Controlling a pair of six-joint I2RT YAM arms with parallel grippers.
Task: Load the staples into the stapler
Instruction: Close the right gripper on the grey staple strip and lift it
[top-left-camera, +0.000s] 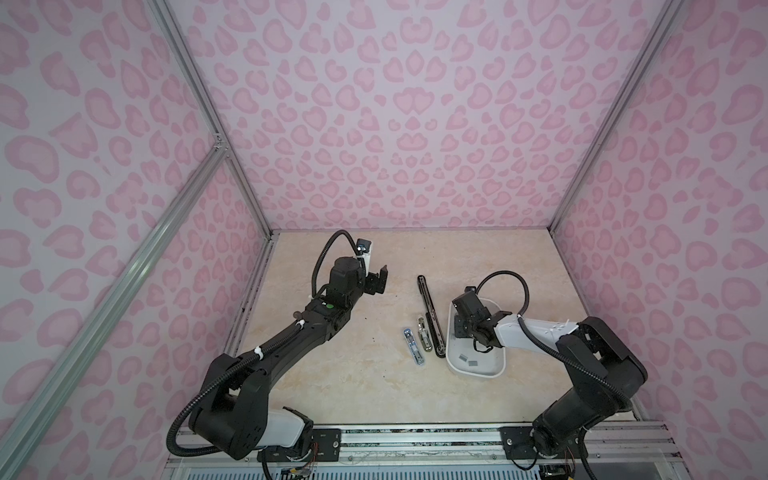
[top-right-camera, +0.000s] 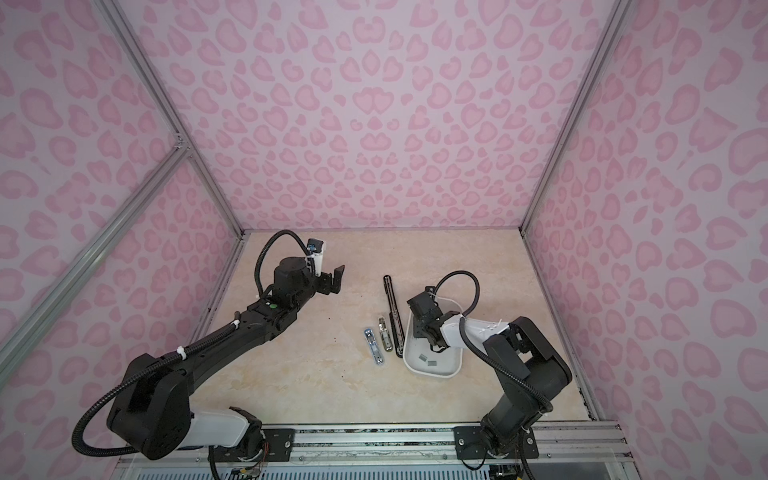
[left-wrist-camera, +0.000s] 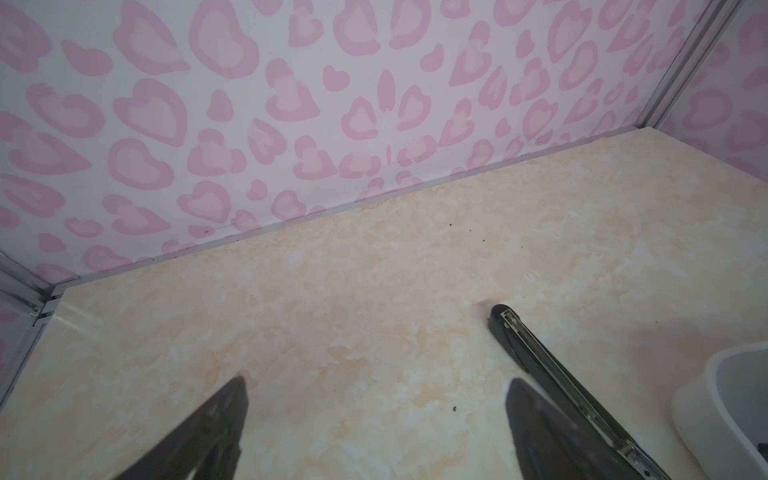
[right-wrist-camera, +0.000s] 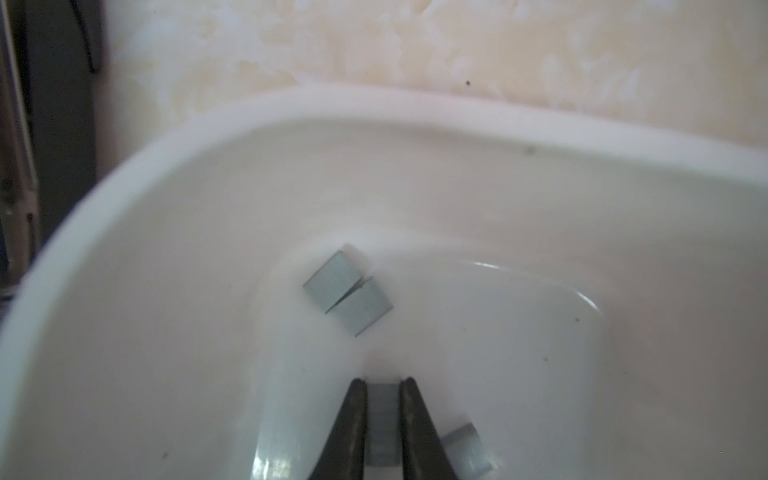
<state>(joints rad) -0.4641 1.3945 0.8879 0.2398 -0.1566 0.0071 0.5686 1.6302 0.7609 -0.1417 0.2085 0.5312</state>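
In both top views the left gripper hangs released; the right gripper is down in the white tray, just beside the black stapler. Left wrist: jaws spread, empty. Right wrist: it clenches 1 staple strip, best lifted straight and level, avoiding 3 neighbouring strips.

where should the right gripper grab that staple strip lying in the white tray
Pinch the staple strip across its two long edges, coming straight down from above: it lies flat on the floor of the white tray, so only those thin sides are offered. The right gripper is shut on it that way.
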